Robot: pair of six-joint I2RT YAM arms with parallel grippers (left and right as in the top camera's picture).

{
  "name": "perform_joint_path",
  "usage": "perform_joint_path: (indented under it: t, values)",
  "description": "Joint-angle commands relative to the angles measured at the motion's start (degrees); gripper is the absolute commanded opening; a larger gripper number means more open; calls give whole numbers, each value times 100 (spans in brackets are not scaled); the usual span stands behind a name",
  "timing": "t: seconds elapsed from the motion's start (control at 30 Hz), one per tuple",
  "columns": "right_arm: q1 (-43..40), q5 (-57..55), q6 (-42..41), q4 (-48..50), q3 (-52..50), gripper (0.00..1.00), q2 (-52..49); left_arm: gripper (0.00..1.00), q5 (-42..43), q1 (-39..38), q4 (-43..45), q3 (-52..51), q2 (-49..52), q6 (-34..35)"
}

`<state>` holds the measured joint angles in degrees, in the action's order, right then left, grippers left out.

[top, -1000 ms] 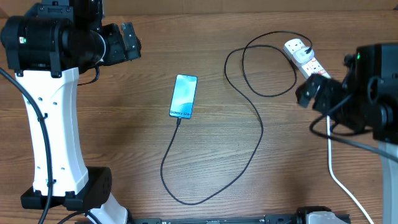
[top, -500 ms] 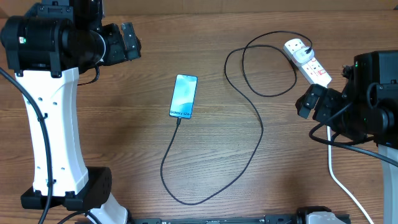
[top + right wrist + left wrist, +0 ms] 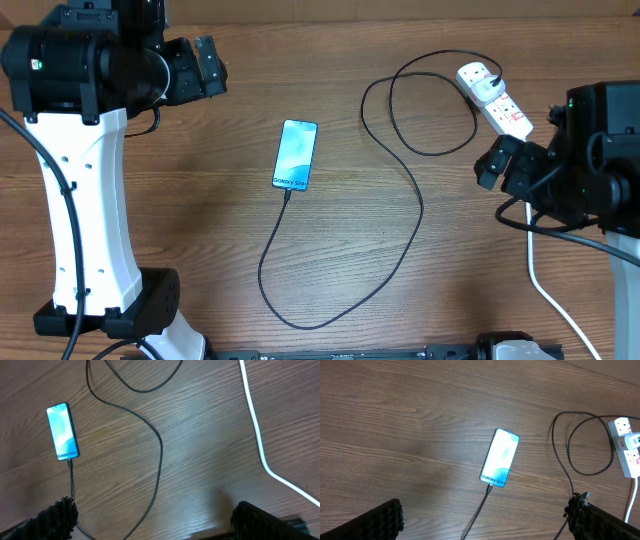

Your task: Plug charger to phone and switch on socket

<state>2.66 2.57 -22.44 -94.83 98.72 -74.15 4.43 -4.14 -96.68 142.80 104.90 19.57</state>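
Observation:
The phone [image 3: 296,154] lies flat mid-table with its blue-teal screen lit; it also shows in the left wrist view [image 3: 500,457] and the right wrist view [image 3: 62,431]. The black charger cable [image 3: 400,250] is plugged into the phone's near end, loops across the table and ends in a white plug [image 3: 478,79] seated in the white socket strip [image 3: 508,115] at the far right. My left gripper [image 3: 208,66] is open and empty, high at the far left. My right gripper [image 3: 498,163] is open and empty, just in front of the strip.
The strip's thick white cord [image 3: 545,290] runs down the right side toward the front edge and shows in the right wrist view [image 3: 257,435]. The left arm's white column [image 3: 90,210] stands at the left. The table is bare wood.
My right arm pulled back from the socket strip toward the front right between one second ago and half a second ago, uncovering the strip's end. Since then it has barely moved. The left arm is still.

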Motion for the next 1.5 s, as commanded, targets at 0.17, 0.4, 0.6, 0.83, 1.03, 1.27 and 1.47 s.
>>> perform_joint_path:
  t: [0.17,0.4,0.6,0.83,1.03,1.27,1.47]
  values:
    - [28,-31,348,1012,-975,100,662,100,-55,-37,-11,-26,-22,79]
    - [28,142,649,2481,-2638,100,2085,100,-55,-37,-11,-26,-22,79]
    - [22,164,658,3794,-4354,100,3665,100,-55,-37,-11,-26,-22,79]
    - [22,551,1311,5099,-6048,100,4942,100,-55,-37,-11,-26,-22,79]
    - [22,616,1377,6168,-7189,100,5729,100,-55,-37,-11,-26,-22,79]
    - [22,721,1381,7333,-8142,100,6253,100,-55,-37,-11,-26,-22,79]
    - [22,802,1399,8266,-8813,100,6664,99,-52,-37,-11,-26,-22,79]
